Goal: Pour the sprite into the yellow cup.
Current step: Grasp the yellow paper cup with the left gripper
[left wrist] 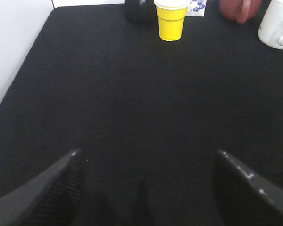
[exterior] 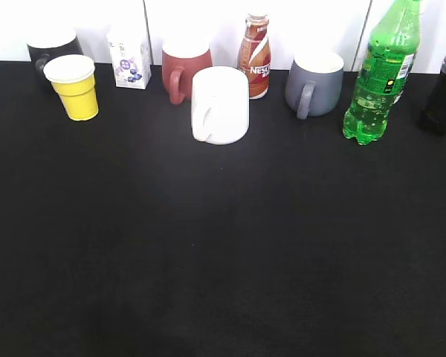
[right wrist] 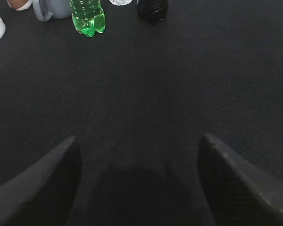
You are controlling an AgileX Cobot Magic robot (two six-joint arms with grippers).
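Observation:
The sprite [exterior: 379,71], a tall bright-green bottle, stands upright at the back right of the black table; its bumpy base shows in the right wrist view [right wrist: 87,18]. The yellow cup [exterior: 75,88] stands upright at the back left and shows in the left wrist view [left wrist: 171,19]. My left gripper [left wrist: 146,155] is open and empty, high over the table, well short of the cup. My right gripper [right wrist: 137,141] is open and empty, well short of the bottle. Neither gripper shows in the exterior view.
Along the back stand a black mug [exterior: 50,50], a small white carton [exterior: 129,56], a red mug [exterior: 184,68], a white mug [exterior: 221,104], a brown Nestle bottle [exterior: 255,56], a grey mug [exterior: 314,83] and a dark bottle [exterior: 444,89].

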